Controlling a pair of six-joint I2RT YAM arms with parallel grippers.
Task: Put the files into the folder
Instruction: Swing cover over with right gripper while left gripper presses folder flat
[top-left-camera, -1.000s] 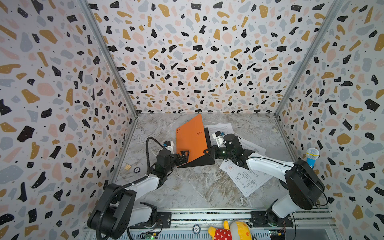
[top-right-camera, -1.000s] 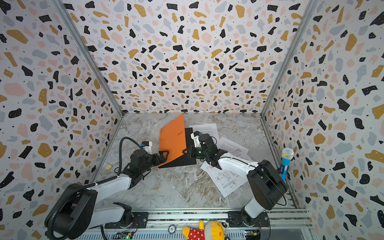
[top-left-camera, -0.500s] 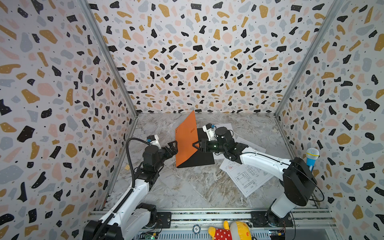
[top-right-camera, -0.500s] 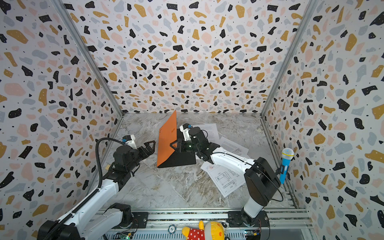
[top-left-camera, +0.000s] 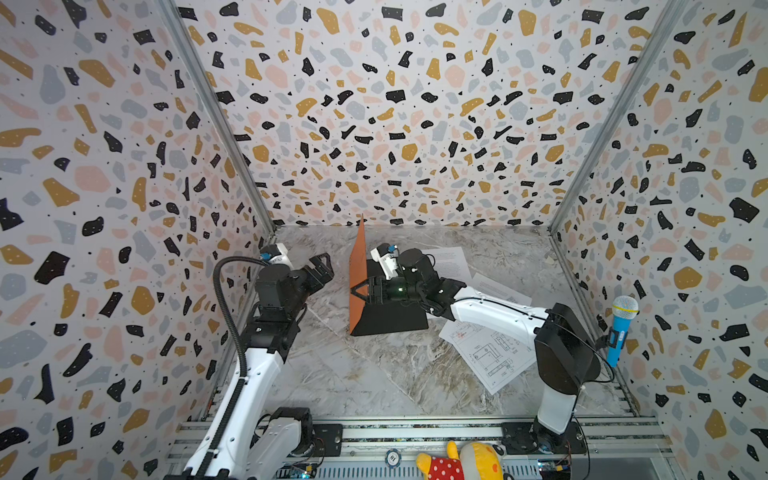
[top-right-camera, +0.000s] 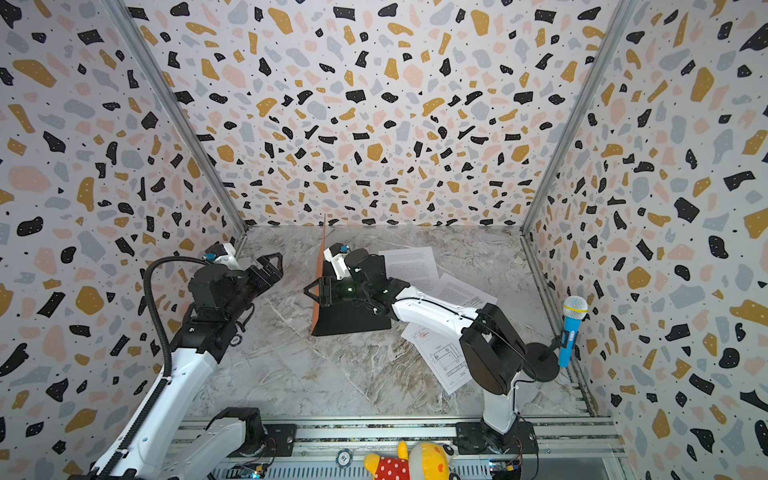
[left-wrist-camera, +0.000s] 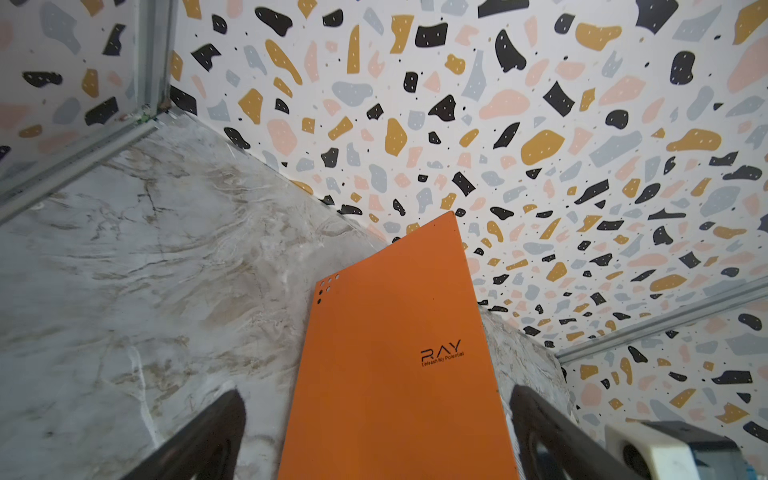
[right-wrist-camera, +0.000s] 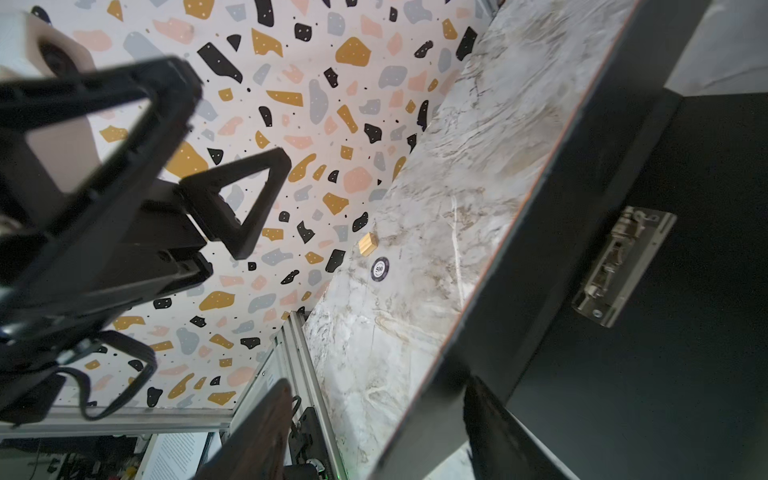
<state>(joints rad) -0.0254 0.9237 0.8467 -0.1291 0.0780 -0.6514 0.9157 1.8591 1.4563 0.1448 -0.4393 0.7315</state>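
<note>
Centre frame in both top views, the folder (top-left-camera: 392, 322) sits half open on the table (top-left-camera: 374, 382); its black back panel lies flat and its orange cover (top-left-camera: 357, 266) stands almost upright along the left side. Right gripper (top-left-camera: 362, 291) straddles the cover with jaws parted, one finger on each side, clasping nothing as far as the wrist view shows; left gripper (top-left-camera: 322, 268) hangs at centre left, spread wide and empty, near the orange face but apart from it.

Three sheets lie flat right of the folder, none inside: a text sheet (top-left-camera: 451, 264) at the back; another (top-left-camera: 500, 289) beside it; the drawing sheet (top-left-camera: 490, 359) at lower right.

The cover looks stiff, thin and light, likely to topple either way unheld; best pinched at its free edge. The sheets should be limp and slippery on marble; a corner is the place to lift.

The right arm lies across the sheets and blocks them; the clip (right-wrist-camera: 623, 266) may snag paper. Microphone (top-left-camera: 621, 326) at far right, toy (top-left-camera: 461, 461) at the bottom, chip (right-wrist-camera: 379, 269) and block (right-wrist-camera: 368, 243) beside a wall all lie clear of the work.
</note>
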